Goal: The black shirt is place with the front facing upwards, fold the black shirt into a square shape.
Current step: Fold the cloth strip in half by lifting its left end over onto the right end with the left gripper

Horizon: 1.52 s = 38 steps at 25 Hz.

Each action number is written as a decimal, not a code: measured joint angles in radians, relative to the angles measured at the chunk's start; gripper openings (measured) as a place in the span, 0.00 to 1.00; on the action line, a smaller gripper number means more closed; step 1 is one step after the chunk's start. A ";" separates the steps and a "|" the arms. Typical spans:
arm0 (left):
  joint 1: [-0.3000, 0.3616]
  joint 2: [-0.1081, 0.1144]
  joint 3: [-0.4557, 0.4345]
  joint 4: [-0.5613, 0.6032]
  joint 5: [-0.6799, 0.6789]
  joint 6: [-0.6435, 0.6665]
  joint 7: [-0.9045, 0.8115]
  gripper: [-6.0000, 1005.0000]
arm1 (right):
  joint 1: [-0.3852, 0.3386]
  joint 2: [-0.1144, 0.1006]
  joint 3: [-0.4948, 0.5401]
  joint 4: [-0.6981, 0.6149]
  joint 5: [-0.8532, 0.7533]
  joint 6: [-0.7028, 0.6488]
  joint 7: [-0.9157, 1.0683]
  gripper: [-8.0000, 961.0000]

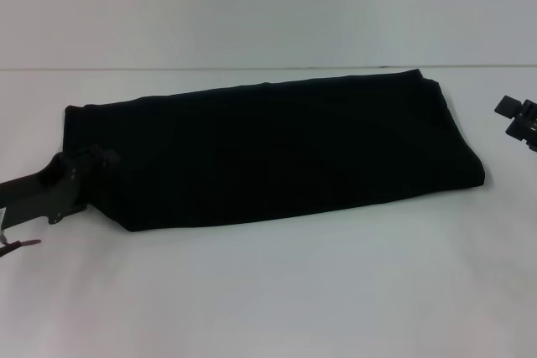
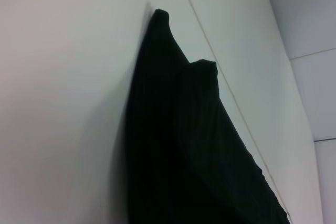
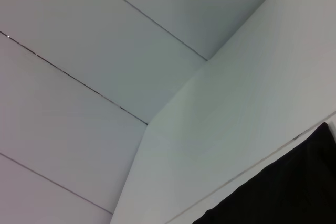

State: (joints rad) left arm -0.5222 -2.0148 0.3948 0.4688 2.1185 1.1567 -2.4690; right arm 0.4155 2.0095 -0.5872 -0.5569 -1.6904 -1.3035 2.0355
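Now the folded black cloth shirt (image 1: 277, 153) lies on the plain white table (image 1: 268, 291) before pale wall panels (image 3: 79, 77), the left gripper (image 1: 99, 165) touching its end, the right gripper (image 1: 522, 119) apart, finger states unclear.

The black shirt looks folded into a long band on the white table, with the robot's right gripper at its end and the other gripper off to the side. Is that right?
Nearly. In the head view it is the left gripper that sits at the end of the black shirt. The right gripper is the one off to the side, clear of the cloth. The shirt is indeed folded into a long band on the white table.
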 joint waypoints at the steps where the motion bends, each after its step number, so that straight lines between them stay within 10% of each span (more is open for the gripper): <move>1: 0.000 0.000 -0.001 0.001 -0.002 0.002 0.001 0.78 | -0.001 0.000 0.001 0.000 0.000 0.000 0.000 0.76; 10: 0.000 0.002 0.000 0.002 0.006 -0.016 0.000 0.61 | -0.005 0.003 0.006 0.000 0.000 -0.002 0.000 0.75; 21: -0.018 0.005 0.001 0.004 0.006 -0.028 0.043 0.13 | -0.006 0.002 0.012 0.000 0.000 -0.002 0.000 0.75; 38: 0.052 0.056 -0.010 0.091 0.026 -0.057 0.010 0.05 | -0.006 0.004 0.032 0.002 0.000 -0.002 -0.001 0.74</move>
State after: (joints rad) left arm -0.4702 -1.9587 0.3845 0.5595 2.1446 1.0995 -2.4587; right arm 0.4094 2.0135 -0.5556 -0.5553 -1.6905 -1.3051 2.0347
